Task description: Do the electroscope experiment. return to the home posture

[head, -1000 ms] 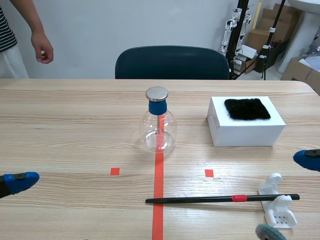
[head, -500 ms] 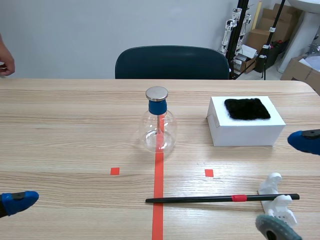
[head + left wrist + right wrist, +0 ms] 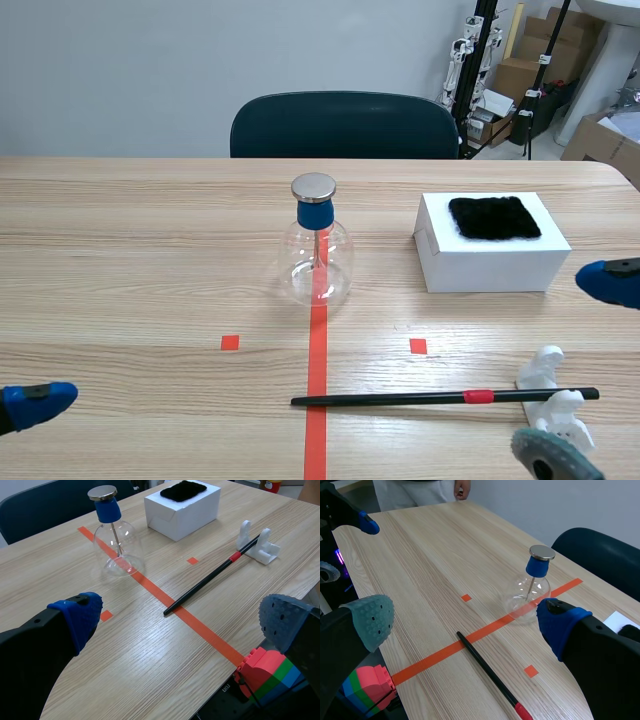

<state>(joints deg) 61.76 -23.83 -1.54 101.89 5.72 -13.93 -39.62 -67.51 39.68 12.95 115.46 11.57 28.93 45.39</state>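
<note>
The electroscope, a clear flask (image 3: 318, 250) with a blue neck and metal cap, stands on the red centre line, and is also seen as the flask (image 3: 115, 547) and the flask (image 3: 529, 588). A black rod (image 3: 440, 397) with a red band lies near the front, its end resting on a white stand (image 3: 556, 408). My left gripper (image 3: 180, 625) is open and empty at the front left, well back from the flask. My right gripper (image 3: 465, 622) is open and empty at the front right, beside the rod.
A white box (image 3: 492, 262) with a black fur pad (image 3: 494, 217) on top stands to the right of the flask. A dark chair (image 3: 345, 125) is behind the table's far edge. A person (image 3: 415, 490) stands at the far left corner.
The person's hand has left the scene at the top left. My left gripper drew back toward the front edge and my right gripper rose slightly. Both have been still for the last half second.
</note>
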